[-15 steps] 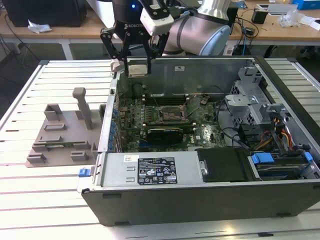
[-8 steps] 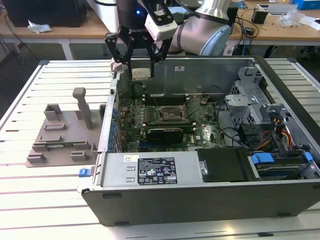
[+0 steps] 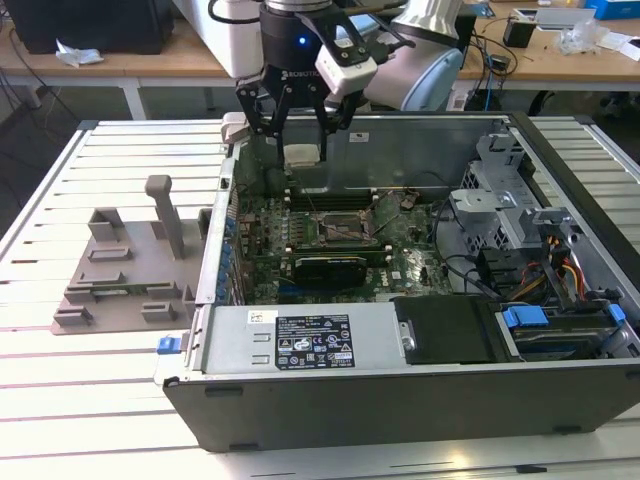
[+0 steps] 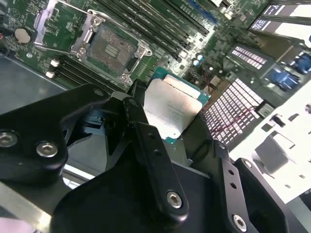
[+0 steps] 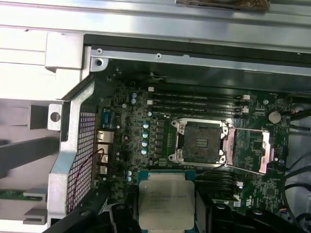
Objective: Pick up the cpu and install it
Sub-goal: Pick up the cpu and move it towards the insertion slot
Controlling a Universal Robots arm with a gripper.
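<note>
A robot arm's black gripper (image 3: 300, 135) hangs over an open computer case (image 3: 400, 400) lying on its side on a slatted metal table (image 3: 80, 420). Its two fingers are closed on opposite edges of the cpu (image 3: 302, 155). The chip is off every surface, suspended above the green motherboard (image 3: 405, 268) near the case's far wall.

In both wrist views the cpu (image 5: 166, 201) shows its silvery metal top to the camera, with a thin teal-green rim around it and black fingers (image 4: 138, 121) pressed against its sides. The chip appears to sit roughly level in the grasp, though the angle of the second wrist view makes that hard to judge.

The processor socket (image 5: 200, 141) lies below and apart from the chip, its square bed exposed. The metal load plate (image 5: 250, 150) is folded open just beside the socket. Rows of long memory slots (image 5: 194, 99) run along the board between the socket and the case wall.

Towards the exterior view's left, a grey plastic tray (image 3: 120, 280) with upright posts rests on the table just beside the case. A labelled power supply (image 3: 310, 340) occupies the near side of the case, and bundled cables (image 3: 565, 275) lie towards the exterior view's right.
</note>
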